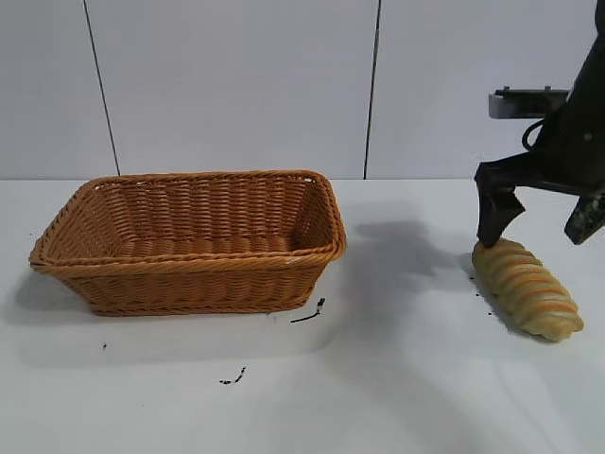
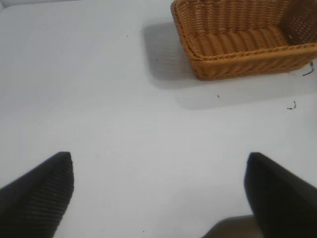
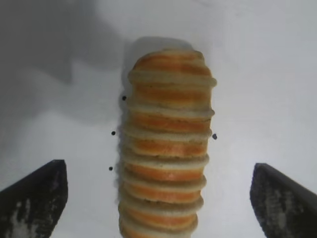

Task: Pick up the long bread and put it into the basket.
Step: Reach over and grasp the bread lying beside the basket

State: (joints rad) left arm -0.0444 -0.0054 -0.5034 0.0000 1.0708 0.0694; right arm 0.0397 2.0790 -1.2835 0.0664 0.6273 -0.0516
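One bread point(image 1: 527, 288) lay on the white bench point(image 1: 397, 378) at the exterior view's right, well apart from the basket point(image 1: 189, 241), its long axis running diagonally with the far end nearer the basket. It was tan-gold with pale twisted ridges and orange-brown stripes. The right gripper point(image 1: 541, 225) hung over its far end, pointing steeply down, fingers point(image 1: 495, 216) spread wide and grasping nothing; one dark fingertip stood just above the loaf's end, and whether it touched could not be told. In the right wrist view the bread point(image 3: 167, 148) ran lengthwise between the two fingers point(image 3: 34, 198), with bare bench on either side of it. Small dark specks dotted the bench beside the loaf. The basket sat at the exterior view's left, orange-brown wicker with a braided rim, nothing visible in it. A few black marks point(image 1: 308, 314) lay on the bench by its near corner. The left gripper point(image 2: 158, 198) hovered over bare bench, fingers point(image 2: 39, 193) released wide, with the basket point(image 2: 242, 39) farther off.
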